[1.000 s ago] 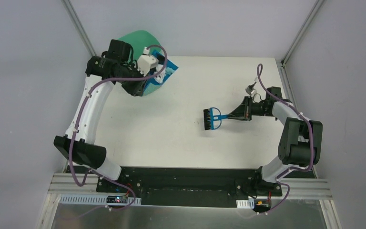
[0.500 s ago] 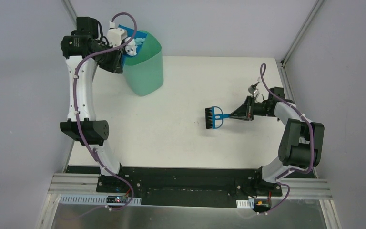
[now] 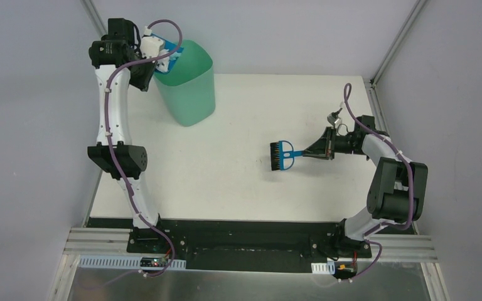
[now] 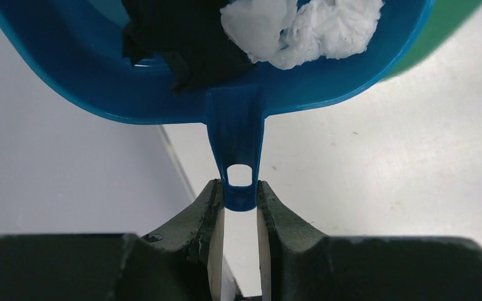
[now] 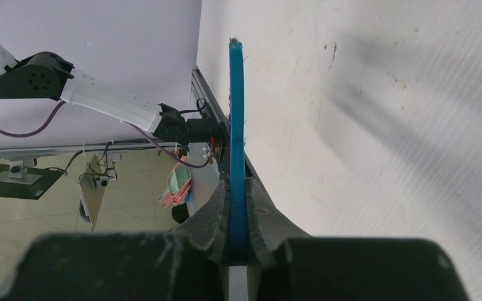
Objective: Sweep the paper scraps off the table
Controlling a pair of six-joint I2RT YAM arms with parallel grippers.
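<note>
Left wrist view — left gripper (image 4: 240, 195) clamps the dustpan (image 4: 163, 94) handle, scraps (image 4: 301, 28) heaped straight ahead by the bin (image 3: 191, 94) — right gripper (image 5: 238, 185) holds brush (image 5: 236, 94).

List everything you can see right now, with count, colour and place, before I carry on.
paper scraps: several wads, white and black, inside the dustpan
dustpan: one, blue, held at the bin's far left rim
bin: one, mint green, far left corner of the table
brush: one, blue with black bristles, right of the table's centre
table: one, white with a black front edge
left gripper: one, dark, shut on the dustpan's handle
right gripper: one, dark, shut on the brush's handle
</note>
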